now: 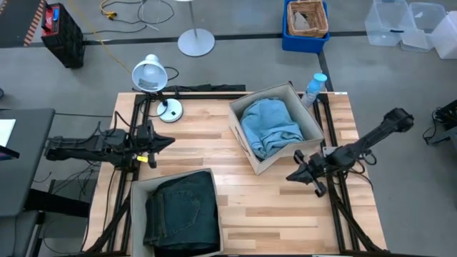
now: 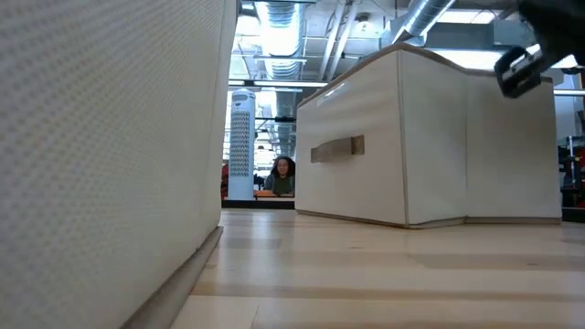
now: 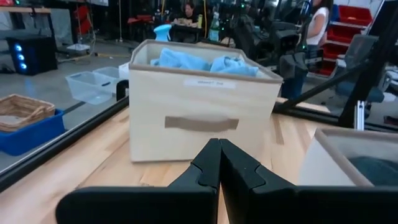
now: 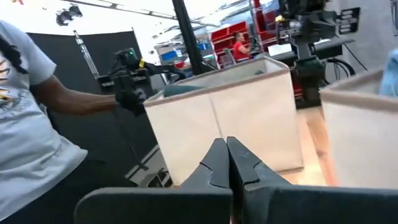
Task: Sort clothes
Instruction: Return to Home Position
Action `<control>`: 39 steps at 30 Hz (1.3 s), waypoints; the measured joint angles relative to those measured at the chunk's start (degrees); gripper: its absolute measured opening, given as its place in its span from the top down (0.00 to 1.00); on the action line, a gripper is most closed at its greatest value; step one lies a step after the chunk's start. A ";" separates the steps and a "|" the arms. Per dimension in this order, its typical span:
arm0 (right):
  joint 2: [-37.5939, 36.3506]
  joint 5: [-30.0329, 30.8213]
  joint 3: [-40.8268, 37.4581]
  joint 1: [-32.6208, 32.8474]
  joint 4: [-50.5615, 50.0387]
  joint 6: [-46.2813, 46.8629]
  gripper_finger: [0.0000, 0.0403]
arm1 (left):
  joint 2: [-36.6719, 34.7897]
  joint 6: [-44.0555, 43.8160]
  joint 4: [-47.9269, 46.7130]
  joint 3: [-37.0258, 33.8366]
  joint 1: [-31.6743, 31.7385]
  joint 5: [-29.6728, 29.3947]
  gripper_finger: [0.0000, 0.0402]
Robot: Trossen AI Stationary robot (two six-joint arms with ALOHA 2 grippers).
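Observation:
A light blue garment [image 1: 270, 127] lies in the beige box [image 1: 238, 120] at the table's far right; it also shows in the left wrist view [image 3: 186, 61]. Dark blue-green jeans [image 1: 182, 212] lie in the beige box [image 1: 137, 207] at the near left. The turquoise top and the black garment are out of view. My left gripper [image 1: 170, 140] is shut and empty at the table's left edge. My right gripper [image 1: 290, 176] is shut and empty, near the right box's near corner.
A white desk lamp [image 1: 151, 77] stands at the table's far left corner, and a plastic bottle [image 1: 313, 88] at the far right. Bare wood lies between the two boxes. A person [image 4: 37, 118] stands at the table's near side.

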 joint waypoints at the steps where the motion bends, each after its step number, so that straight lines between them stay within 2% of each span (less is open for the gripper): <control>1: 0.45 0.00 -0.72 -0.35 0.65 0.40 1.00 | -0.37 -0.04 -0.62 0.00 0.00 -0.01 1.00; 5: 1.84 0.02 -2.26 -2.08 -1.26 3.26 1.00 | -0.91 -0.10 -2.35 0.00 -0.01 -0.01 1.00; 15: 3.10 0.00 -2.28 -4.86 -3.38 1.53 1.00 | -0.89 -0.04 -4.80 -0.07 -0.02 -0.01 1.00; 20: 3.19 -0.02 -2.30 -6.90 -3.62 0.93 1.00 | -0.91 0.00 2.01 -4.45 -0.02 3.10 1.00; 29: 3.17 -0.09 -2.35 -9.51 -2.55 -1.80 1.00 | -1.17 -2.57 16.30 -15.11 -0.02 3.44 1.00; 34: 3.15 -0.12 -2.37 -11.27 -2.54 -1.79 1.00 | -2.62 -5.49 17.64 -19.19 -0.02 3.52 1.00; 39: 3.14 -0.22 -2.37 -11.52 -2.43 -1.86 1.00 | -3.46 -4.75 16.22 -19.58 -0.02 3.54 1.00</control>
